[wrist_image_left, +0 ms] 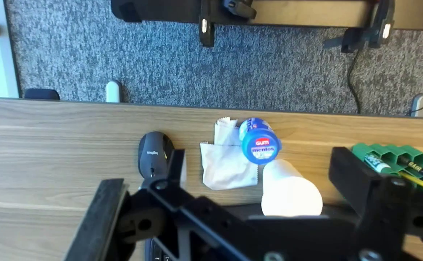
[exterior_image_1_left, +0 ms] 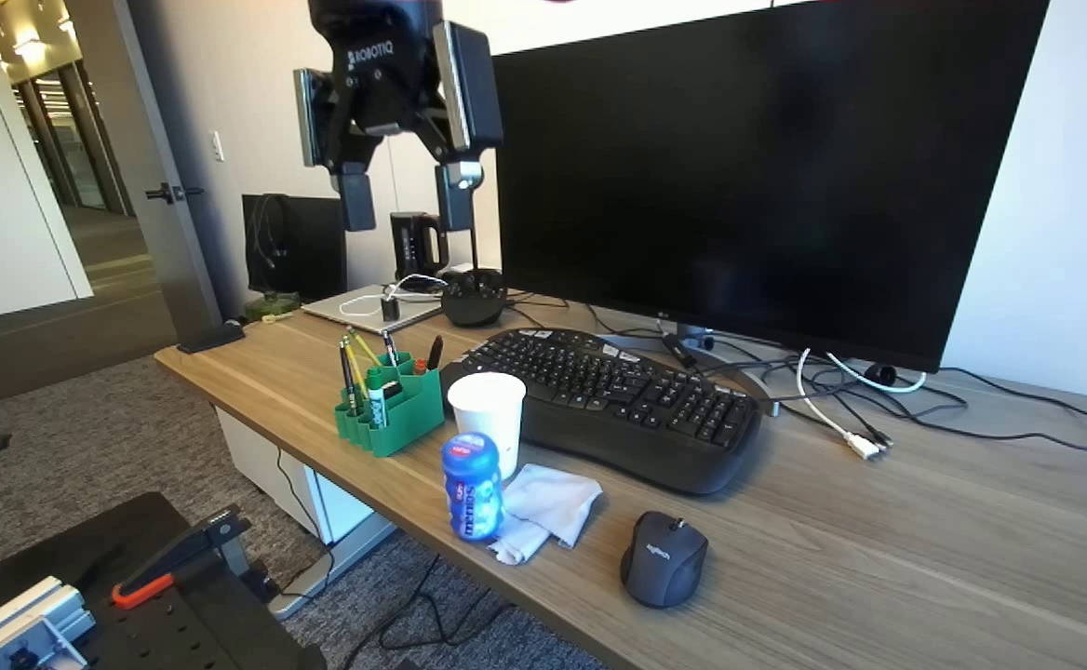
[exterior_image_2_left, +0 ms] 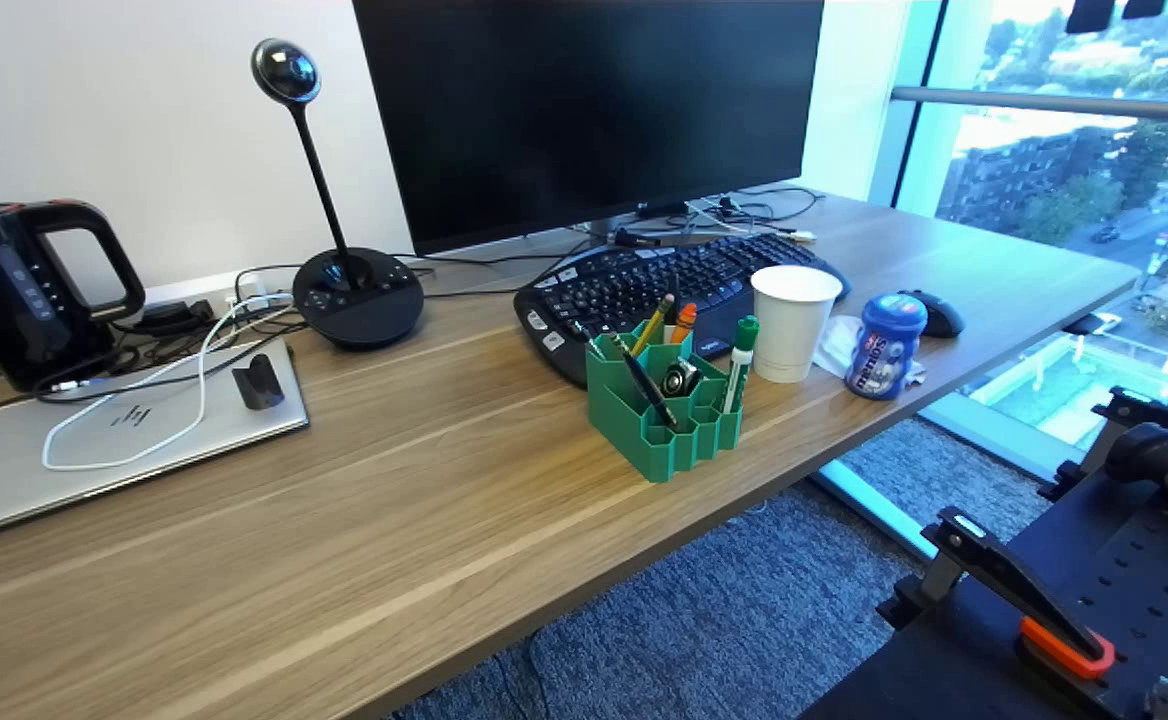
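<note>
Gripper (wrist_image_left: 259, 163) spread, empty; wrist view: upright white cup (wrist_image_left: 291, 194) seen through gap, low right of centre, blue bottle (wrist_image_left: 260, 142) higher.

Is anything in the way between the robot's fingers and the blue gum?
Nothing visible stands between them. The open fingers hang well above the desk, and the wrist view shows the gum uncovered. The cup stands close beside it, though, so fingers coming down there might bump it.
</note>
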